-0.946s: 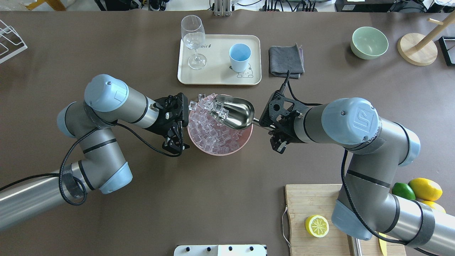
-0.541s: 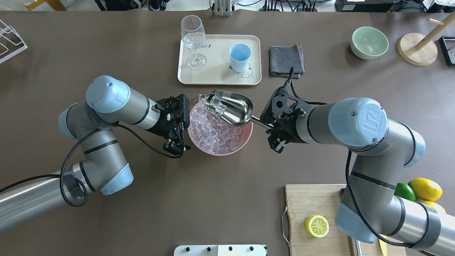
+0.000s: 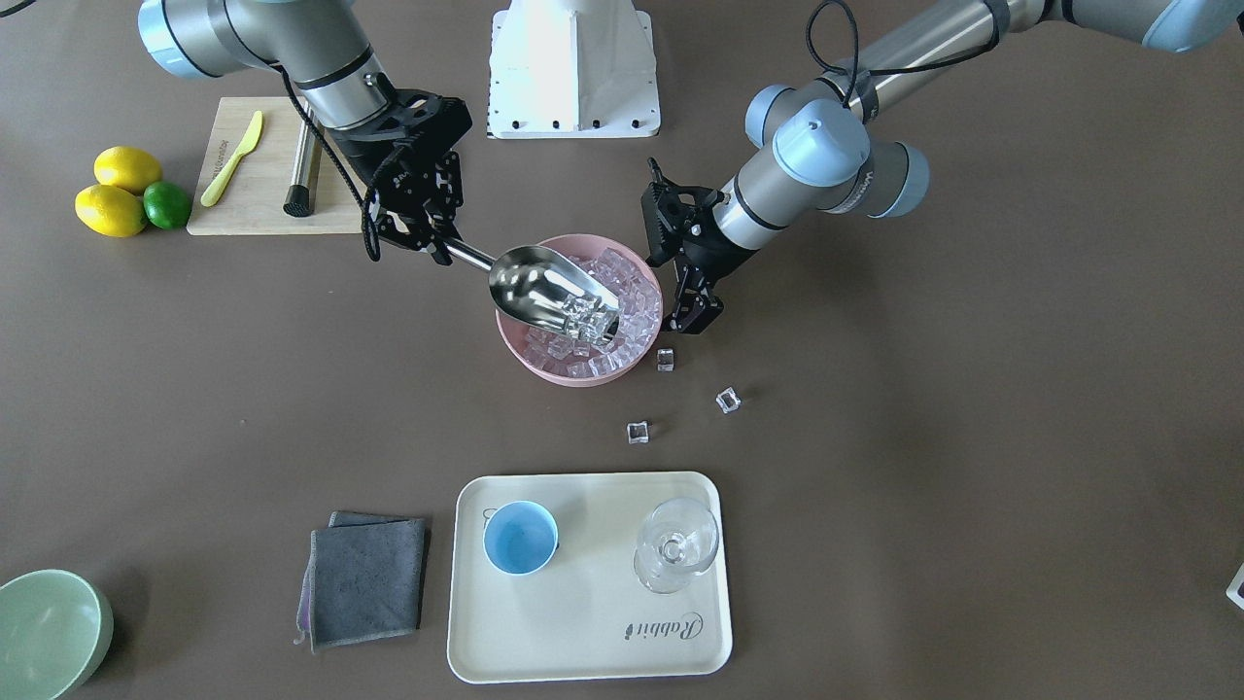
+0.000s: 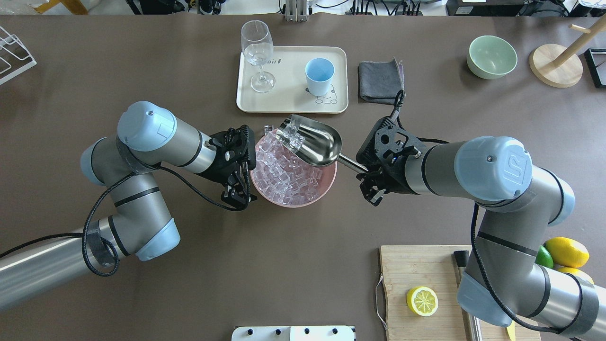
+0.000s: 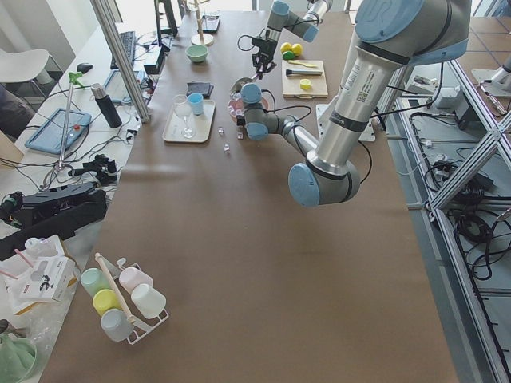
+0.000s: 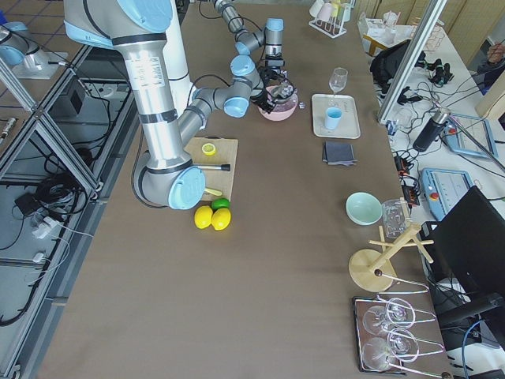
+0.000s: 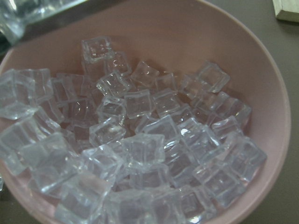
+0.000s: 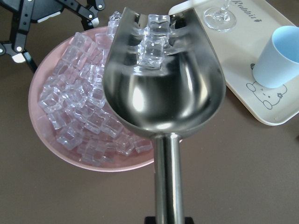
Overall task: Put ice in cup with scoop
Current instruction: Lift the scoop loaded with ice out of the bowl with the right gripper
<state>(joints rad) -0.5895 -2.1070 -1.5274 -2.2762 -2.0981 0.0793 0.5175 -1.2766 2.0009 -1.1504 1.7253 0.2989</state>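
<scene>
The steel scoop [image 4: 316, 142] hangs tilted over the far side of the pink bowl [image 4: 289, 204], with several ice cubes [image 8: 154, 35] bunched at its front lip. My right gripper [image 4: 367, 171] is shut on the scoop's straight handle [image 8: 167, 182]. More ice [image 7: 140, 149] fills the bowl. My left gripper [image 4: 249, 166] stands open against the bowl's left rim; whether it touches the rim I cannot tell. The light-blue cup [image 4: 319, 76] stands upright on the cream tray [image 4: 246, 107], beyond the bowl. It looks bare inside [image 3: 520, 538].
Three loose cubes lie on the table between bowl and tray [image 3: 666, 360] [image 3: 728, 400] [image 3: 638, 433]. A wine glass [image 4: 258, 52] shares the tray. A grey cloth [image 4: 381, 80] lies right of it, a green bowl [image 4: 491, 57] farther right. A cutting board [image 4: 402, 265] with a lemon half sits near right.
The scoop has lifted out of the ice pile with several cubes, and its lip has swung toward the tray. My right arm has risen slightly. The left gripper edged slightly toward the bowl.
</scene>
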